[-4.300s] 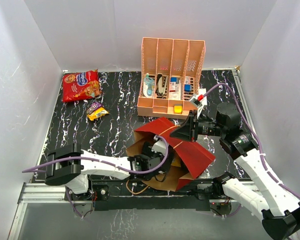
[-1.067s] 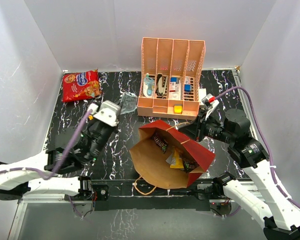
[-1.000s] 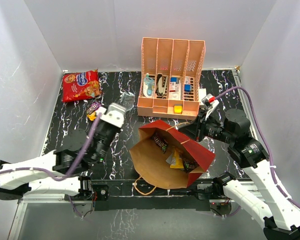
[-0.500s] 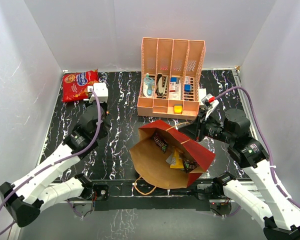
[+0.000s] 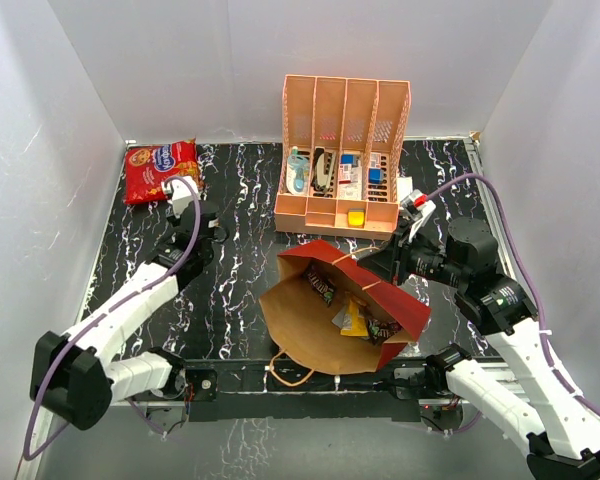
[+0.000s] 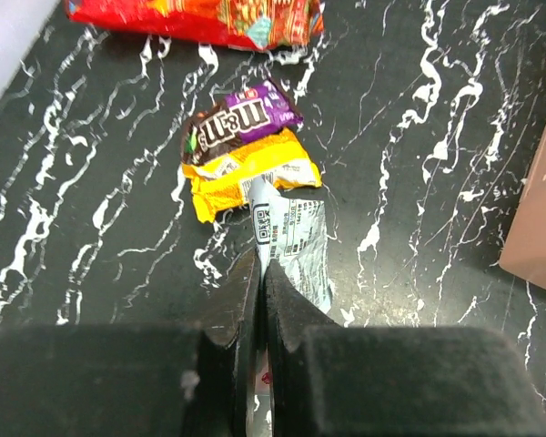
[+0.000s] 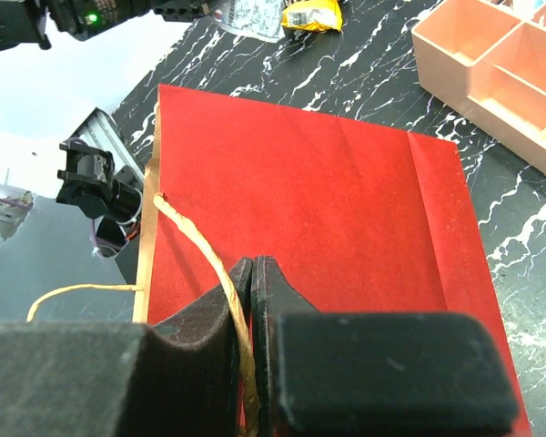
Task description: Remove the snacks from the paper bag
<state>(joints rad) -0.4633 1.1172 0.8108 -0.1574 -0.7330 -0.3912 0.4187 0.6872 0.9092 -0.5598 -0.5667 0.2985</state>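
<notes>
L claw clamped on silver packet, hanging just by yellow packet. R claw pinched shut on twine handle of paper bag. Bag sits near-centre on surface, more snacks inside. Lower packet flat beside yellow one, then release gently.

The scene is lit brightly and evenly from above, only soft shadows being cast on the black marbled table, while a pale sheen is seen on the silver packet, and the near fingers are rendered dark and blurred in both wrist views.
</notes>
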